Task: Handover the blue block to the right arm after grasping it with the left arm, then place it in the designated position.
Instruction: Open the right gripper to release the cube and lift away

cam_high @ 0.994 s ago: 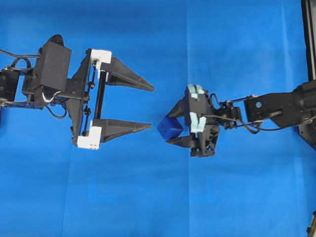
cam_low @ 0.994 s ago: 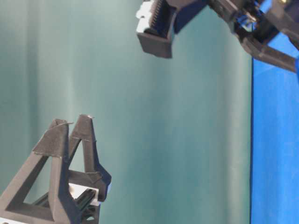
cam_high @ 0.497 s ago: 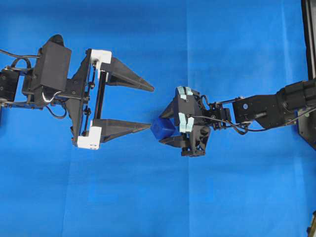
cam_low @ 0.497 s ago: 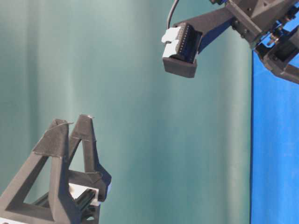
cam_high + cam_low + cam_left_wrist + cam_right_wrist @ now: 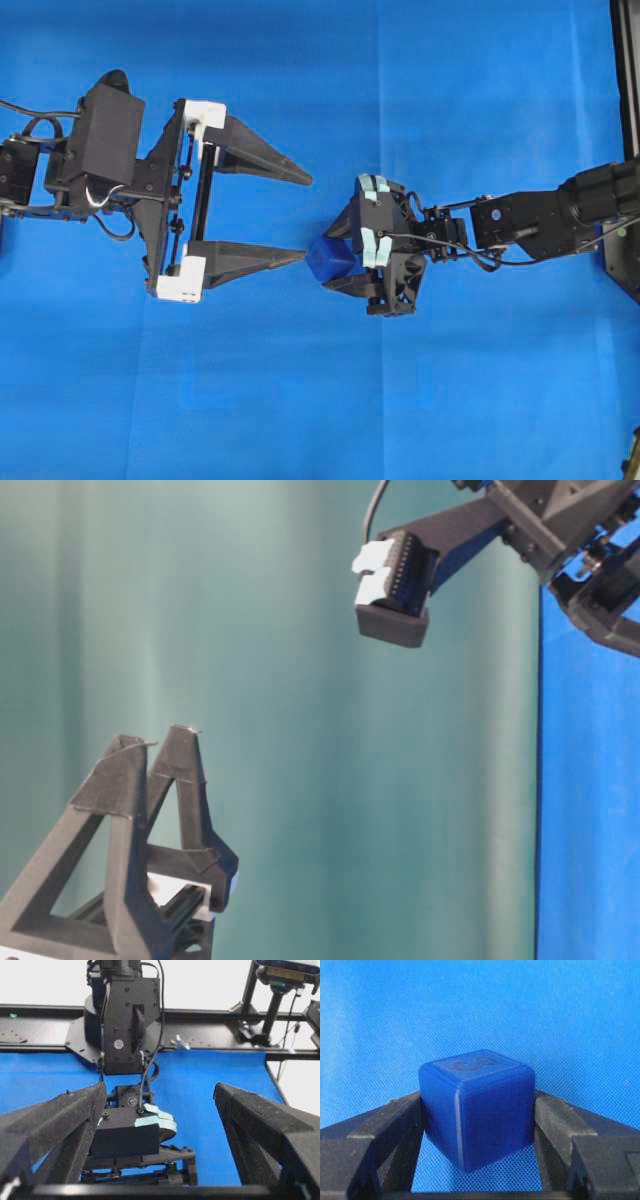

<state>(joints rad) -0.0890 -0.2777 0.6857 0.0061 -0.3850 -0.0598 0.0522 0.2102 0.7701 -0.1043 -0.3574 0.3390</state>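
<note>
The right gripper [image 5: 335,258] clasped the blue block [image 5: 330,259] between both fingers above the blue cloth [image 5: 450,120]. The left gripper [image 5: 300,217] stood spread wide and empty, its lower fingertip beside the block.
</note>
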